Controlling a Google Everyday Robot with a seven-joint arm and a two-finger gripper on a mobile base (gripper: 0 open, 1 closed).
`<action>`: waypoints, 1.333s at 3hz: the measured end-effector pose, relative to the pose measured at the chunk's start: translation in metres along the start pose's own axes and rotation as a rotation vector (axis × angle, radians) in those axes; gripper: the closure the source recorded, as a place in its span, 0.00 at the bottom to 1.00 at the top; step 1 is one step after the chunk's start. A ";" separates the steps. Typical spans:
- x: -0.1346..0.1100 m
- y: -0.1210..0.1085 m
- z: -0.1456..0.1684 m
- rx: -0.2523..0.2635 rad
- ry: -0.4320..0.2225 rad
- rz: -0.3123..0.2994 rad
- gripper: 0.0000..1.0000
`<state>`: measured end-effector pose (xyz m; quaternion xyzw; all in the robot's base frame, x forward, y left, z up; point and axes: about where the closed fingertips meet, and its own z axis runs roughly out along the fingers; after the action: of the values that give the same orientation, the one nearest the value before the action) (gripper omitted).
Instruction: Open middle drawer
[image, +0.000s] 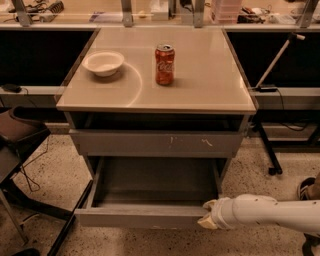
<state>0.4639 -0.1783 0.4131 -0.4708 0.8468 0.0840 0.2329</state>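
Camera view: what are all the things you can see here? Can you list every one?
table top: 1, beige, on top of the cabinet
bowl: 1, white, on the back left of the table top
soda can: 1, red, upright near the middle of the table top
scratched drawer front: 1, grey, just under the table top
middle drawer: 1, grey, below the scratched front, pulled far out
chair: 1, brown seat, at the left edge
pole: 1, white, slanting at the right
arm: 1, white, reaching in from the lower right
gripper: 1, pale, at the middle drawer's front right corner
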 end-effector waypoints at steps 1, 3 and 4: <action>-0.001 0.000 -0.002 0.000 0.000 0.000 1.00; 0.012 0.017 -0.007 -0.027 -0.001 0.005 1.00; 0.012 0.017 -0.007 -0.027 -0.001 0.005 1.00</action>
<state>0.4420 -0.1807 0.4127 -0.4717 0.8467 0.0962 0.2268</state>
